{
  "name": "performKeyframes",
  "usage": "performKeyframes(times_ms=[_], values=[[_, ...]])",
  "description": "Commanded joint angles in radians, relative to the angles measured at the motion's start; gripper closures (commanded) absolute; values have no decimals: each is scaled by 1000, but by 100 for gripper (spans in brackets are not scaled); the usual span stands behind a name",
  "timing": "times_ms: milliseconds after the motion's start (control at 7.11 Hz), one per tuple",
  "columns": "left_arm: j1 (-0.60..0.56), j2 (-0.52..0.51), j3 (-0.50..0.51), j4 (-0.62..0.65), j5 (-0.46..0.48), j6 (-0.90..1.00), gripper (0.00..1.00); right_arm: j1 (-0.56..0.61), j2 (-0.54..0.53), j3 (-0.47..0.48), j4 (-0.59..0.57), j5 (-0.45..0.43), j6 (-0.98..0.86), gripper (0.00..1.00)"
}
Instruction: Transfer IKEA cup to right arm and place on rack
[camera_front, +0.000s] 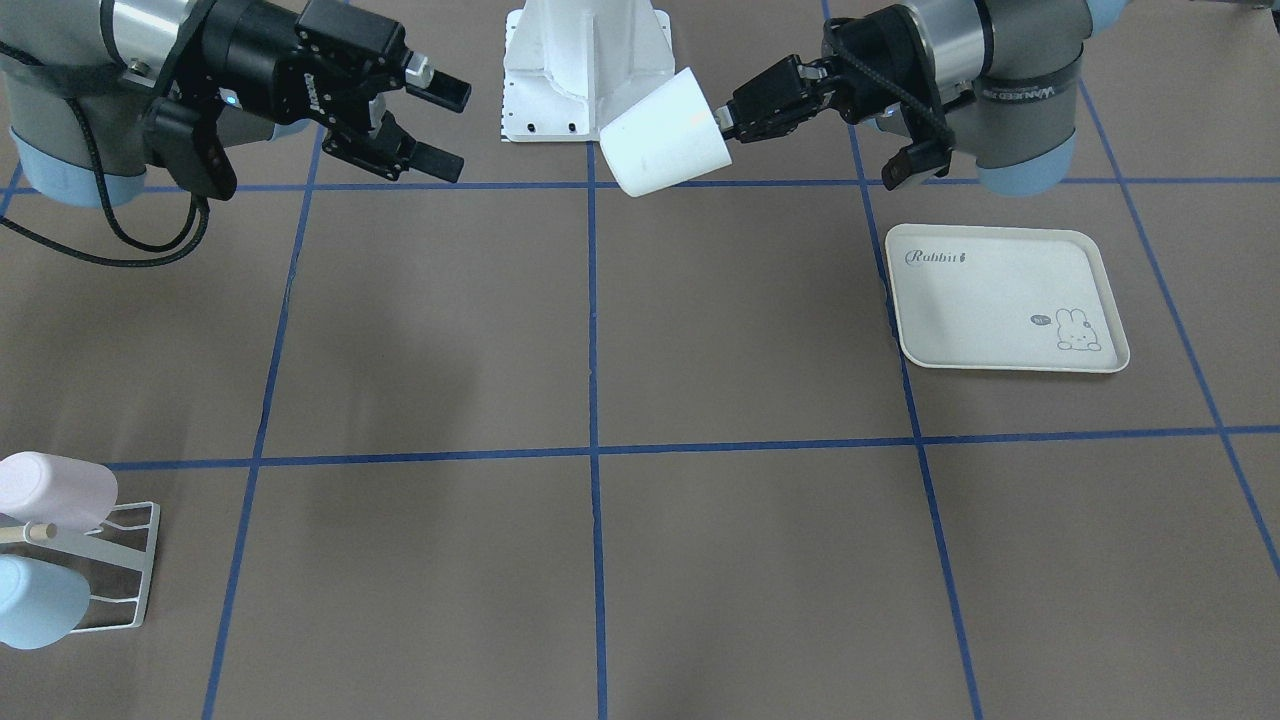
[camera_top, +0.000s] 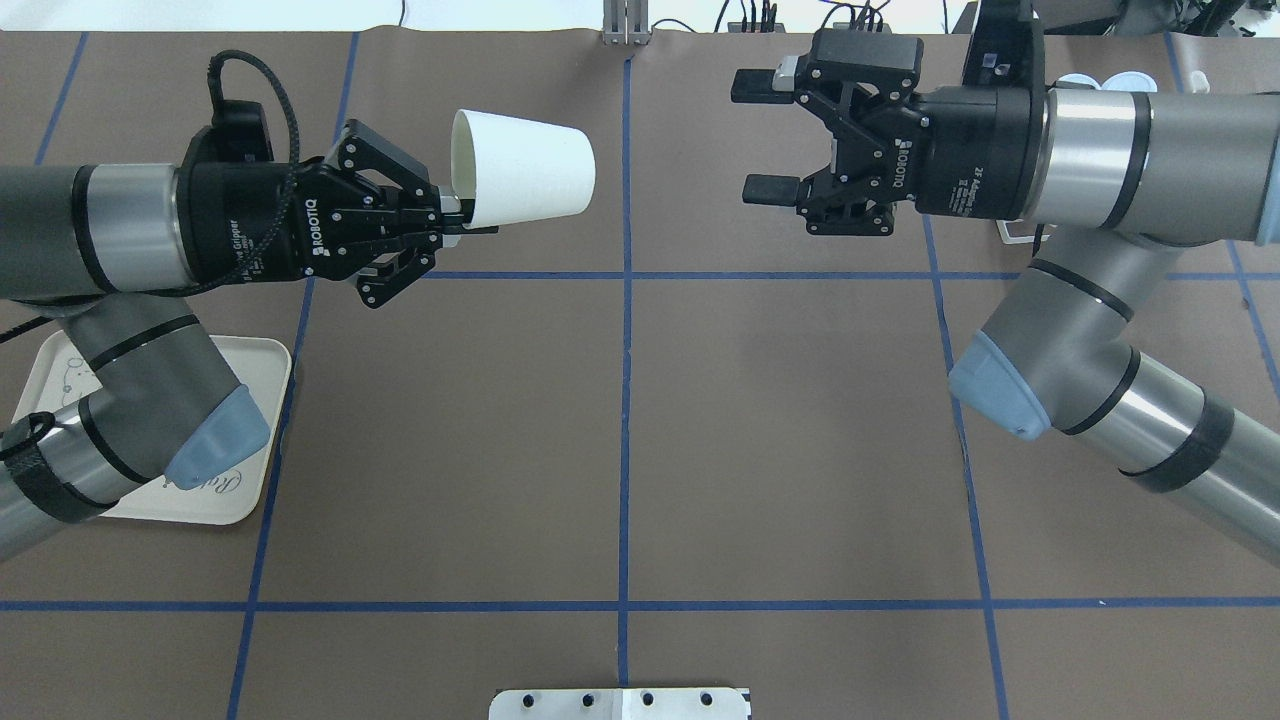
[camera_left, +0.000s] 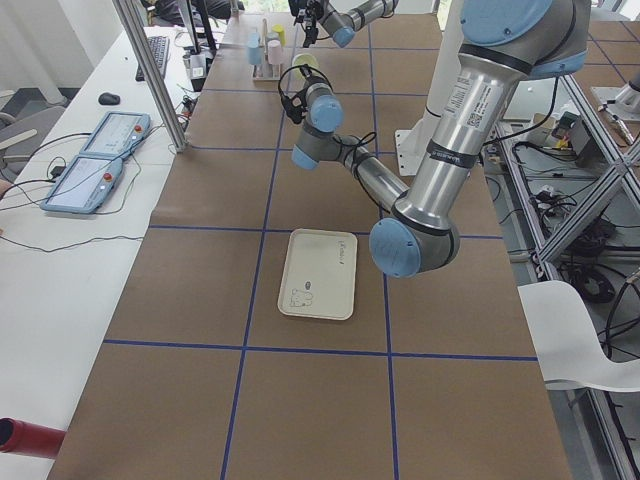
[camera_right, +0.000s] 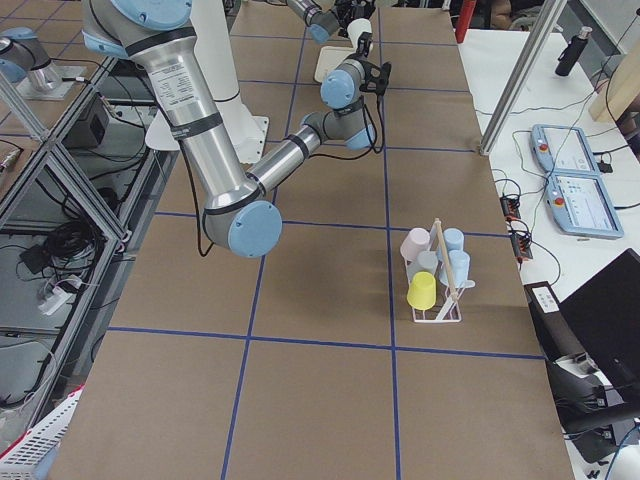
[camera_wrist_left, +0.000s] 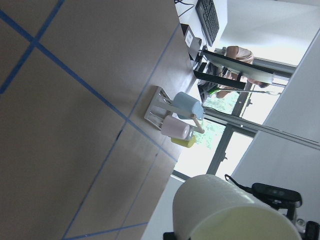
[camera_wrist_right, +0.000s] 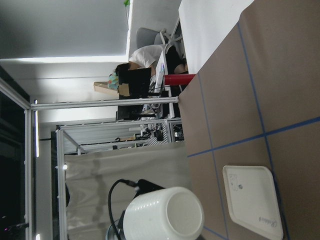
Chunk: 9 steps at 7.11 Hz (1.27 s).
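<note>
Above the brown table (camera_top: 780, 450) with its blue tape grid, the two arms are facing each other across the centre line. The left arm (camera_top: 120, 225) is reaching in from one side and the right arm (camera_top: 1130, 165) from the other, with open air between them. The cream tray (camera_front: 985, 310) is lying flat on the left arm's side. The white wire rack (camera_front: 147, 565) is standing well apart at the right arm's far corner, already carrying pink, blue and yellow cups.

The white IKEA cup (camera_top: 525, 180) is hanging in mid-air on its side, mouth toward the left arm and closed base pointing at the right one. The left gripper (camera_top: 445, 215) is pinching only the rim wall, apparently one finger inside the mouth and one outside. The right gripper (camera_top: 760, 137) is waiting with its jaws spread wide, holding nothing, near the cup but not touching it.

The hand-over looks like the weak point. The rim pinch is thin, so a right finger arriving off-centre and bumping the base could lever the cup loose. The cup's sides are tapering, so a squeeze near the narrow end could push it out of the jaws. If the left gripper lets go before the right is gripping firmly, the cup is going to drop to the table. At the crowded rack, a neighbouring cup could get knocked.
</note>
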<state>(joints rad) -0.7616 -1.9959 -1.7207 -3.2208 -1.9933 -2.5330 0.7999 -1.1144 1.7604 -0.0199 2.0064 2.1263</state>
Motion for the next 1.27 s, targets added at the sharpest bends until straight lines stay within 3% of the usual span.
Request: performKeyframes(times_ms=[0,422,1125], values=[[1,-3,4,-150,16,-227,100,-88,10,4,139,-34,1,5],[1,-15,-40,-162,16,-377,100,-126,68,2,141,-105,0,3],[74,-18,-79,-155,22,-403,100,-169,70,8,138,-179,0,1]])
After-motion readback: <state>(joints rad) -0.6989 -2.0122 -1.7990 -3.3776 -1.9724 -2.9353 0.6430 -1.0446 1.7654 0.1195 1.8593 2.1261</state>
